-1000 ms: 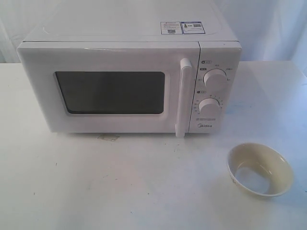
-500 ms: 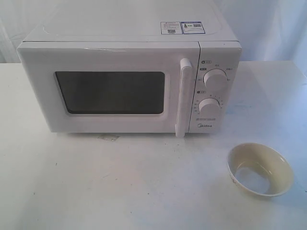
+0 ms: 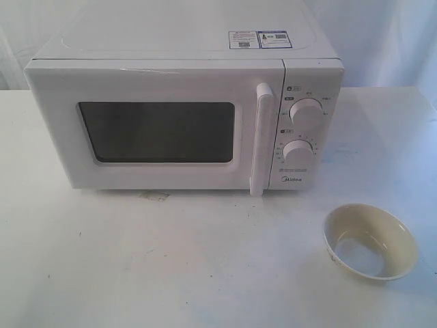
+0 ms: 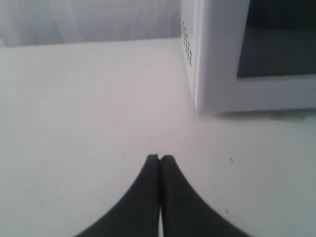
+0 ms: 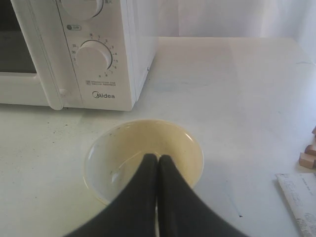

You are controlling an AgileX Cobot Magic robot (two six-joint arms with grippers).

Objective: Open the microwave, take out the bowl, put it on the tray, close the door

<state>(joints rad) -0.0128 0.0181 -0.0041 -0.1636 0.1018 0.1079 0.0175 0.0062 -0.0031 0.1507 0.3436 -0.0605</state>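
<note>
Microwave (image 3: 184,109) sits on the white desk (image 3: 171,273), toward the back. Its door (image 3: 157,130) is closed flush, with the dark window facing me. The vertical bar handle (image 3: 261,140) is at the door's right edge, and the two knobs (image 3: 306,113) are stacked on the panel beside it. Stickers (image 3: 259,39) are on the top.

Bowl (image 3: 369,241) stands upright on the desk, outside the microwave. It is in front of the knob panel and off to the right, clear of the housing. Cream walls, pale bottom, nothing in it that I can see.

Left fingers (image 4: 148,187): clenched tip to tip, holding nothing. They are well short of the microwave.

Right fingers (image 5: 143,192): also pressed together and empty. In my right wrist view the tips line up over the bowl's inside. They do not touch it, but I cannot tell their height above it.

Small wooden blocks (image 5: 308,153) and a printed sheet (image 5: 301,197) lie on the desk to the right of the bowl.
</note>
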